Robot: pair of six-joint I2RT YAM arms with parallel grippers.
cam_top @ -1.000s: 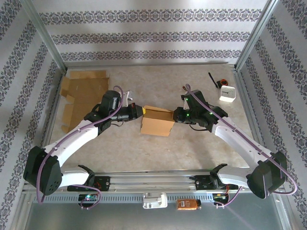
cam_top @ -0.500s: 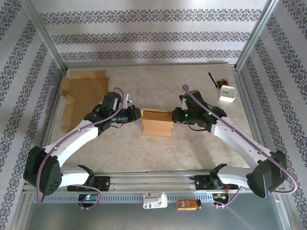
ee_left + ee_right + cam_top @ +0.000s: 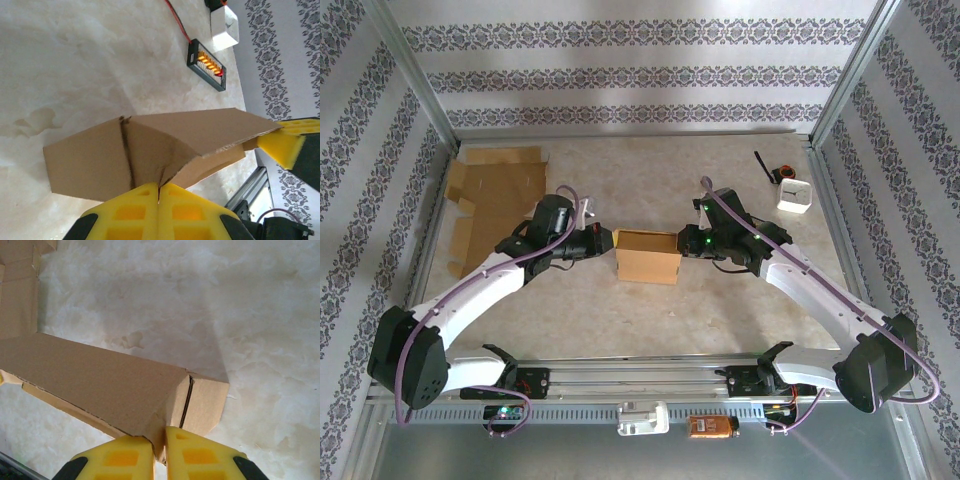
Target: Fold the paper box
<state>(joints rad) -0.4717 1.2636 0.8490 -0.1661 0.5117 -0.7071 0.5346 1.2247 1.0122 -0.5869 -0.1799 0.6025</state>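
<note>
Writing too small to read on orange device (image 3: 712, 427) at near rail; black unit (image 3: 206, 65) in left wrist view has a row of yellow/red connectors, any print on it not legible. Count: 1 paper box (image 3: 648, 257) mid worktop (image 3: 720, 310), btw the 2 arms; 1 flat cardboard blank (image 3: 495, 200) lying far left; 1 white cube (image 3: 794, 195) far right, w/ 1 black-and-red item (image 3: 770, 168) just beyond it. Grip: left tool (image 3: 159, 189) clenched, pads together, pinching thin flap edge at box's left end; right tool (image 3: 159, 442) nipped onto box's right end, cardboard edge in the narrow slit btw its pads. Box top open. Hard to see: in left wrist view right tool's yellow pad (image 3: 285, 145) cut off at frame edge, black-and-red item cropped at top
</note>
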